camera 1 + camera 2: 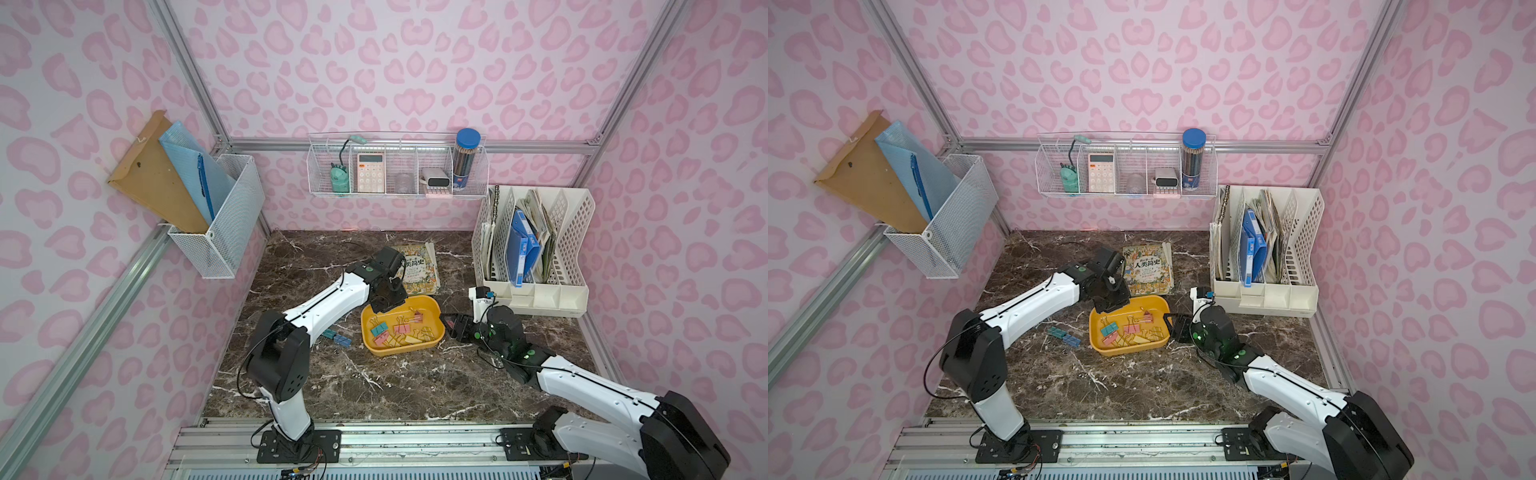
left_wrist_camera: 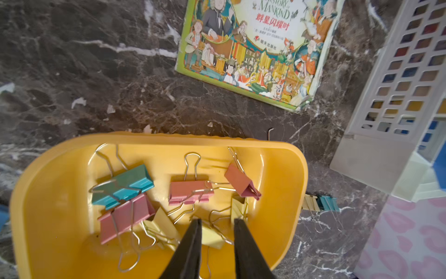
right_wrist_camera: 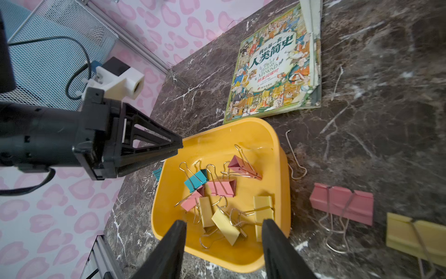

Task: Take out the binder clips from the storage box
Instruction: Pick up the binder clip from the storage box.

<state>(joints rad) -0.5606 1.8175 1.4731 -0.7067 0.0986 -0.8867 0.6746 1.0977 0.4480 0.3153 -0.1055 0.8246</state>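
Storage box: a shallow yellow tray (image 1: 367,336) sits mid-table on dark marble table (image 1: 374,386), seen in both top views.
Binder clips: a loose heap (image 2: 123,186) of pink, teal and yellow lies inside the box.
Left gripper: it (image 2: 217,221) hangs over the box's 11 o'clock corner, fingers slightly parted, holding nothing.
Right gripper: it (image 3: 224,223) is at the box's 3 o'clock side, fingers spread wide, empty.
Around: a book (image 1: 417,268) lies at 12 o'clock, just beside the rim, and a white file organizer (image 1: 536,249) stands at 2 o'clock.
Clips outside: a teal clip (image 1: 330,333) and a blue clip (image 1: 343,340) lie at 9 o'clock. A pink clip (image 3: 341,203) and a yellow clip (image 3: 415,234) lie near the right gripper.
In the way: the left arm (image 1: 328,303) crosses at 10 o'clock, and a loose wire handle (image 3: 293,159) lies beside the box.
Open room: bare marble from 5 to 7 o'clock.
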